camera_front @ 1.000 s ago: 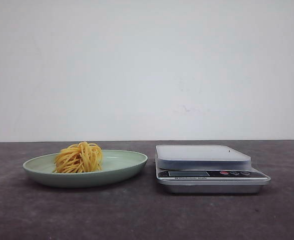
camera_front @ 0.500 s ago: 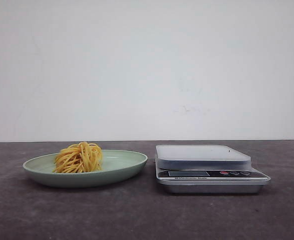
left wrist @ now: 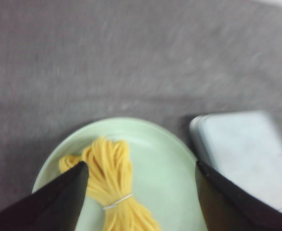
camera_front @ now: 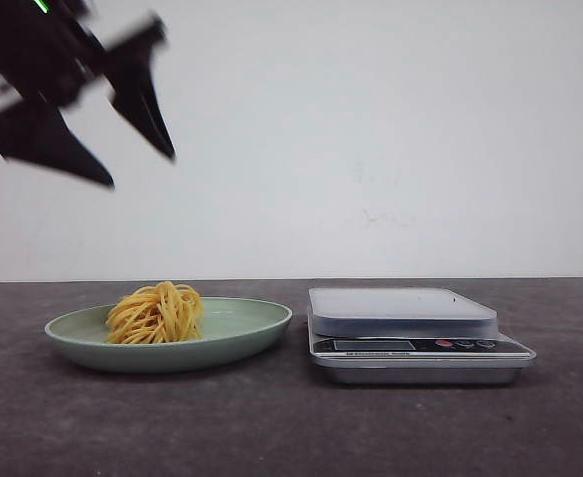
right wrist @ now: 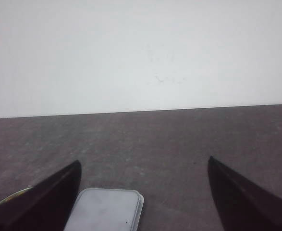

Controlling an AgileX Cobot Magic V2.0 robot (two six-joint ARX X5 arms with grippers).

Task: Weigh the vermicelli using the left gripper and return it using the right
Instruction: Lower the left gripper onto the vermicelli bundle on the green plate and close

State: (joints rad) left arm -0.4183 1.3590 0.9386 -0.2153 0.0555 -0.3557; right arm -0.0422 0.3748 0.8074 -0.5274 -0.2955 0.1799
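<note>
The vermicelli [camera_front: 156, 313] sits on the green plate [camera_front: 251, 328], left of the scale [camera_front: 410, 336]. High above the plate, blurred and partly cropped, the left gripper [camera_front: 142, 169] hangs with fingers spread; the right gripper [right wrist: 143, 192] is spread too.

Green plate [camera_front: 241, 333] beside scale [camera_front: 410, 333], dark table [camera_front: 271, 427].
</note>
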